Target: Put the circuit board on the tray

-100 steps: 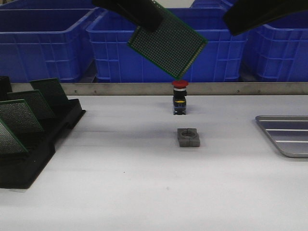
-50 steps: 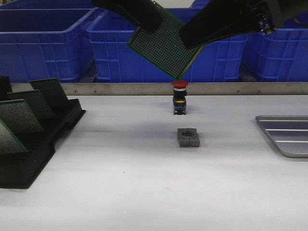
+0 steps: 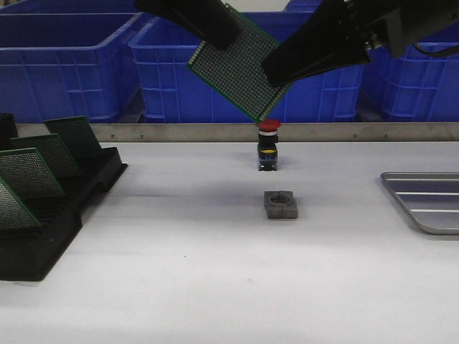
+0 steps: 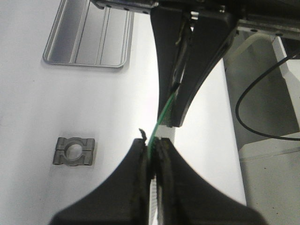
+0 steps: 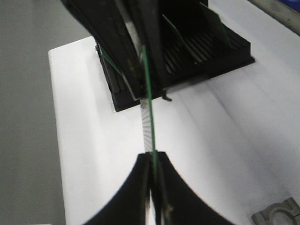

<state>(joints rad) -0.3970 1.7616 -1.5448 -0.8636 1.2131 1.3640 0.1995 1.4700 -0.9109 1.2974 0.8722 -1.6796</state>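
On the table (image 3: 215,287), in front of the red-capped button (image 3: 269,145), lies a small grey clamp block (image 3: 280,204). The tray (image 3: 429,201) sits well to the right of the button, with nothing on it in the part we can see.

Above and slightly behind the button hangs the circuit board (image 3: 237,68), tilted on a corner. We judge it light, thin and rigid, a perforated panel that should be taken by its bare edges, since a flat pinch there will not flex it and the faces may be delicate.

Our left end effector (image 4: 151,154) is closed narrowly on one edge of the board. Our right end effector (image 5: 152,161) is pinched just as tightly on the opposite edge, so both hold the board at once, high over the button.
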